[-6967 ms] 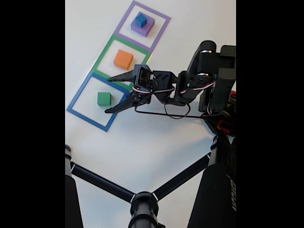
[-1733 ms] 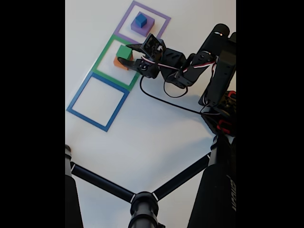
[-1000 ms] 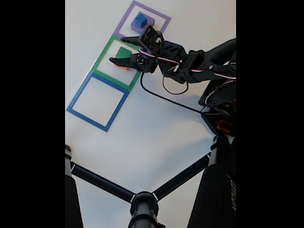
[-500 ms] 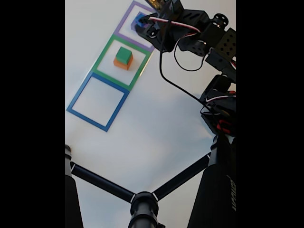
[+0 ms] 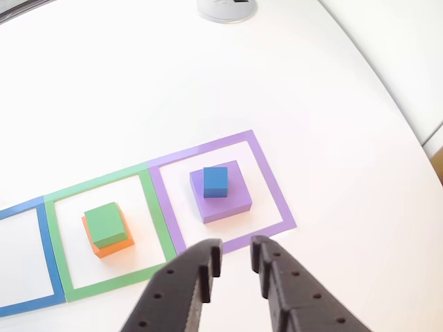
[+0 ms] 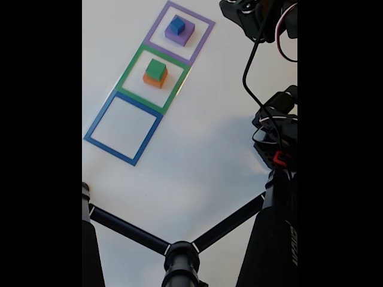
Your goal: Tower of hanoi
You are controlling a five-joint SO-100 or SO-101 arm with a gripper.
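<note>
A small blue cube [image 5: 215,181] sits on a larger purple block [image 5: 228,200] inside the purple square outline [image 5: 271,181]. Left of it, a green cube [image 5: 106,223] rests on an orange block [image 5: 111,245] inside the green square outline [image 5: 156,214]. My gripper [image 5: 235,253] hangs above the near edge of the purple outline, its black fingers [image 5: 208,266] slightly apart with nothing between them. In the fixed view, the blue cube [image 6: 177,24], green cube [image 6: 157,67] and empty blue outline [image 6: 96,127] lie in a diagonal row. My arm [image 6: 257,12] is raised at the top right.
A black tripod [image 6: 179,257] with spread legs fills the bottom of the fixed view. The arm's base and cables [image 6: 278,143] stand at the right. A round grey disc [image 5: 227,8] lies at the far table edge. The white table [image 5: 332,124] curves away on the right.
The green cube went from the blue outline onto the orange block and was let go. The gripper then swung over the purple square and pulled back up toward the top right.
</note>
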